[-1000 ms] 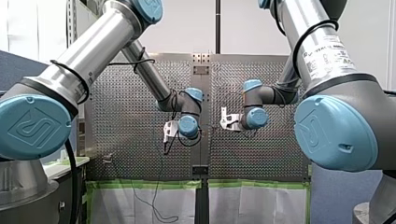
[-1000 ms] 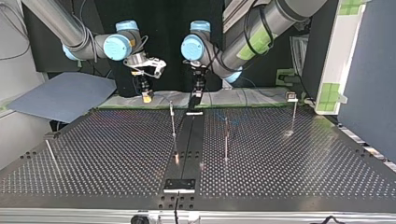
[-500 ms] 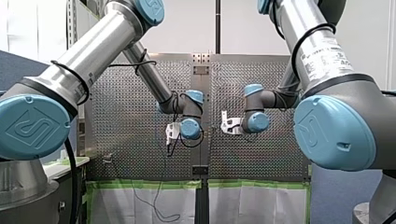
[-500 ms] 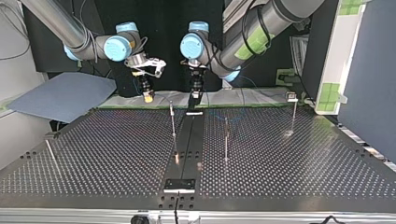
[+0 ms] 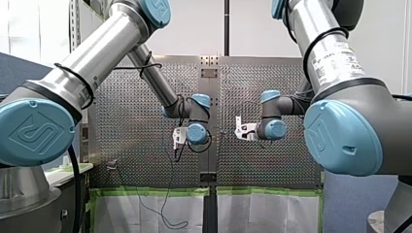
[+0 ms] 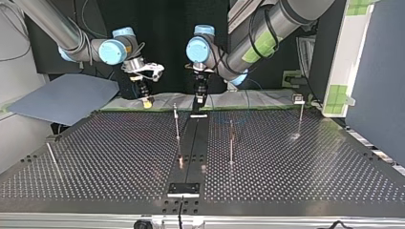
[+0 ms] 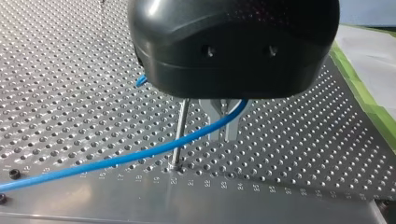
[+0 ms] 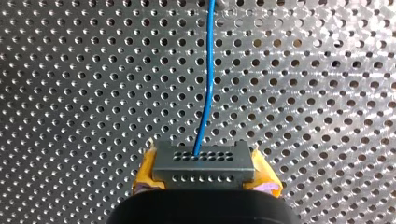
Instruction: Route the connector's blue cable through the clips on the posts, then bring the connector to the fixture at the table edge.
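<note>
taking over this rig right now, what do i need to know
Right pincer: shut on the grey connector, above the perforated table.
Left pincer: grip unclear; the blue cable crosses a post beside it.
Done: connector picked up.
Left to do: no finished routing visible; run the cable along the posts, then take the connector to the table's edge.
</note>
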Robot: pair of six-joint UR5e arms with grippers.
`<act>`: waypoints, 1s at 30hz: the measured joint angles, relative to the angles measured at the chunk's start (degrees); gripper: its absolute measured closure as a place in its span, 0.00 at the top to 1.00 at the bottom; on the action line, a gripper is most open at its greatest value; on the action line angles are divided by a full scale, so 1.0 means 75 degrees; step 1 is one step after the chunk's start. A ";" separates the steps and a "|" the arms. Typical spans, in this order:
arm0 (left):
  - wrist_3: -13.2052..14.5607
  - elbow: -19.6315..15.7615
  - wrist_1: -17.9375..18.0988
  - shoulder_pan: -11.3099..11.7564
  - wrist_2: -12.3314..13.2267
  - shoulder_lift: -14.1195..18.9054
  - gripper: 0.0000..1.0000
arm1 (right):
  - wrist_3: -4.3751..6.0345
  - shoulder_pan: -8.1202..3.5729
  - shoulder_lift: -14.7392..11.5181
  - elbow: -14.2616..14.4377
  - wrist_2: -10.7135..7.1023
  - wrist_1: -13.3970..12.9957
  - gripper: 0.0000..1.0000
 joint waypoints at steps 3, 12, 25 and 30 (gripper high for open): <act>0.0021 0.0006 0.0021 0.0012 0.0085 -0.0009 0.02 | 0.0039 -0.0097 0.0003 -0.0001 -0.0079 -0.0075 0.00; 0.0030 0.0006 0.0083 0.0067 0.0210 -0.0015 0.02 | 0.0113 -0.0434 0.0006 0.0001 -0.0155 -0.0043 0.00; 0.0034 0.0005 0.0104 0.0181 -0.0035 -0.0013 0.02 | 0.0101 -0.0619 0.0010 0.0003 -0.0141 0.0131 0.00; 0.0040 0.0003 0.0110 0.0191 -0.0026 -0.0013 0.02 | 0.0111 -0.0622 0.0010 0.0003 -0.0124 0.0119 0.00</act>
